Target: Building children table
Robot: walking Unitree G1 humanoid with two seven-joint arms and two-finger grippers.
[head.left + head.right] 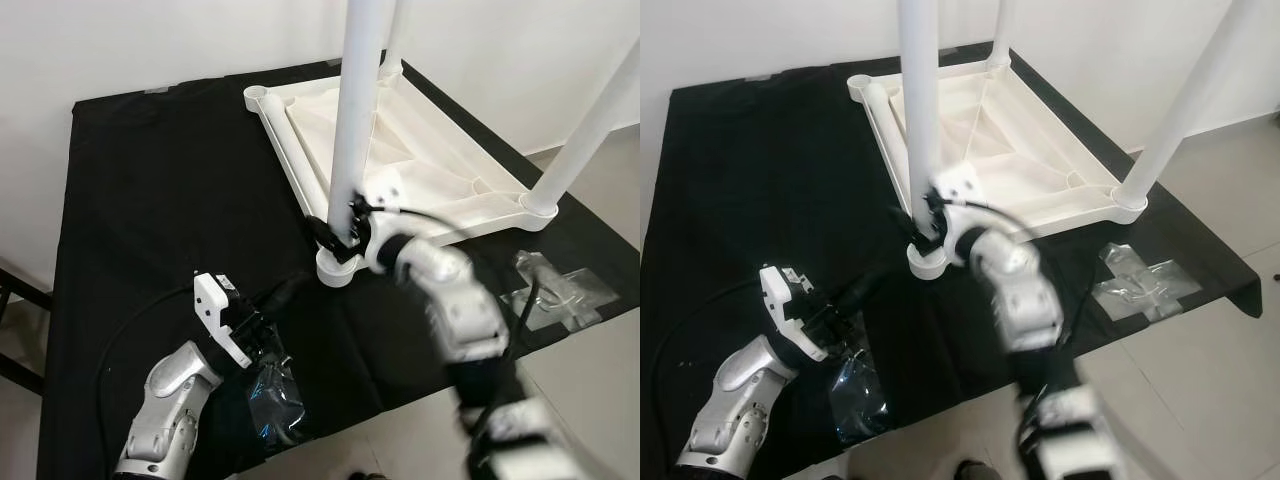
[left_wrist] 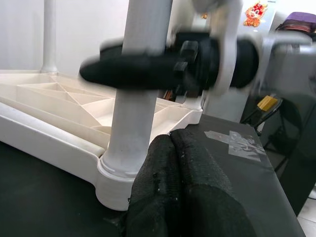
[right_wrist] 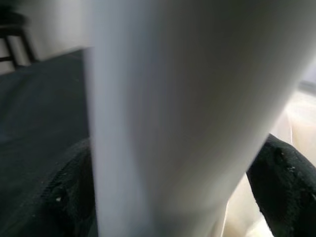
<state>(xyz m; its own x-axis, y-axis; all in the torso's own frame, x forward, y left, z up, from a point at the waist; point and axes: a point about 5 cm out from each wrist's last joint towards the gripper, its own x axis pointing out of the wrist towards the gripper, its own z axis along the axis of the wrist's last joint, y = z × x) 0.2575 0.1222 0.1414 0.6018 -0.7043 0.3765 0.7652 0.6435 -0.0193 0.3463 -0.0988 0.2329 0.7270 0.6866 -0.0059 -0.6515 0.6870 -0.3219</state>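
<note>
White plastic table leg (image 1: 355,120) is clasped by the right gripper (image 1: 345,228) above its corner socket (image 1: 335,268); it should be kept vertical while pressed home. The left gripper (image 1: 278,298), fingers closed empty, waits beside the socket.

My right pincer (image 2: 148,74) is smeared by motion around the white plastic table leg (image 1: 355,110), whose top runs off the frame, as do two other legs.

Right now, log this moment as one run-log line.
stage: fitting leg | right tool: shut on near table leg above its corner socket | left tool: shut, empty, beside socket | tabletop: upside down on black cloth
</note>
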